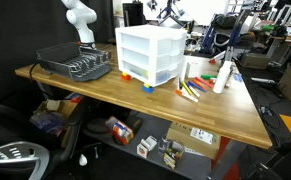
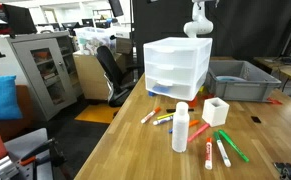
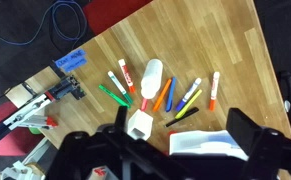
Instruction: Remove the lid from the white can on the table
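The white can (image 1: 222, 76) (image 2: 181, 130) stands upright on the wooden table (image 1: 105, 95) (image 2: 265, 135) among coloured markers. The lid (image 2: 181, 106) sits on top of it. The wrist view looks down from high up at the can (image 3: 152, 78) and the table (image 3: 225, 40). My gripper (image 3: 180, 114) is open and empty, far above the can and over the drawer unit. In both exterior views only the white arm (image 1: 80, 20) (image 2: 198, 18) shows at the back; the jaws are not seen there.
A white three-drawer unit (image 1: 150, 52) (image 2: 175, 68) (image 3: 210, 143) stands behind the can. A small white square cup (image 2: 216, 111) (image 3: 138, 122) is beside it. Markers (image 3: 170, 95) lie around. A dark dish rack (image 1: 75, 65) and a grey bin (image 2: 240, 80) sit further back.
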You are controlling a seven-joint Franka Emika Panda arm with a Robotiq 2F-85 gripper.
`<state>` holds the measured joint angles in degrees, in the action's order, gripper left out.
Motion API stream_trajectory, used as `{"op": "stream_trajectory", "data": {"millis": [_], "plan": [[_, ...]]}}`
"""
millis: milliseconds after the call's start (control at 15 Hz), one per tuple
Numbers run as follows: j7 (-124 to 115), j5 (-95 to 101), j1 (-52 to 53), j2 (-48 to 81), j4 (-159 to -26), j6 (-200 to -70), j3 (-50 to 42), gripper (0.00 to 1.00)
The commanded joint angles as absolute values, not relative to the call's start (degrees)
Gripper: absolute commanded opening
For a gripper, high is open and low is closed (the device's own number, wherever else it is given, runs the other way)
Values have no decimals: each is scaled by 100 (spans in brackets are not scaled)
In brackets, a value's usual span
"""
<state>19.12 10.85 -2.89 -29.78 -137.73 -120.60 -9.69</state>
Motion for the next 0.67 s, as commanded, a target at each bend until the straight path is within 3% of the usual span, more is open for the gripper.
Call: {"op": "stream_trajectory", "data": {"millis": [0, 600], "plan": [[1927, 1063, -322, -2973, -13759, -12044, -938, 100], [2182, 128, -198, -1551, -13375, -12221, -1196, 100]]}}
